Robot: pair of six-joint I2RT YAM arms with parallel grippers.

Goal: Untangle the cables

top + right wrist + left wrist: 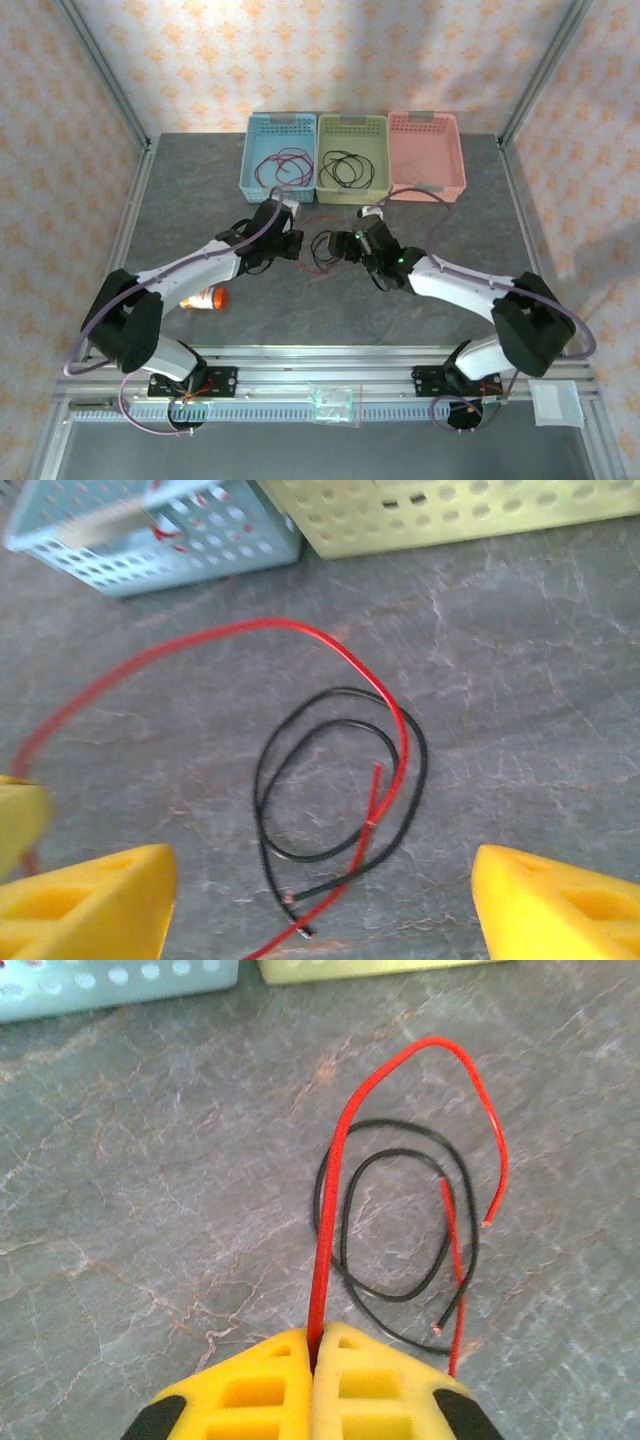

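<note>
On the left of the desk (200,200), a small orange container (205,299) lies beside the left arm, well apart from the work. The left pincer (318,1335) is clamped on a red cable (325,1260). The wire runs out from between its closed yellow pads, arches away and comes back down with its free end hanging above the stone-grey surface. A black cable (400,1126) lies on the desk in a loose double loop just ahead of that pincer, and the red one crosses over it. This small tangle sits mid-desk between the two arms and in front of the baskets. To its right the right pincer (322,860) stands wide, holding nothing and hovering over the loops.

The step in hand looks like separating the red wire from the black one. The next move probably calls for the right pincer to close on or pin the black loop while the left draws the red strand clear. If the black one is not held, it may simply drag along.

At the far edge three baskets stand side by side. The blue basket (280,196) holds red coils (283,165). The green basket (352,197) holds a black coil (347,168). I can make out no cable in the pink basket (427,193).
</note>
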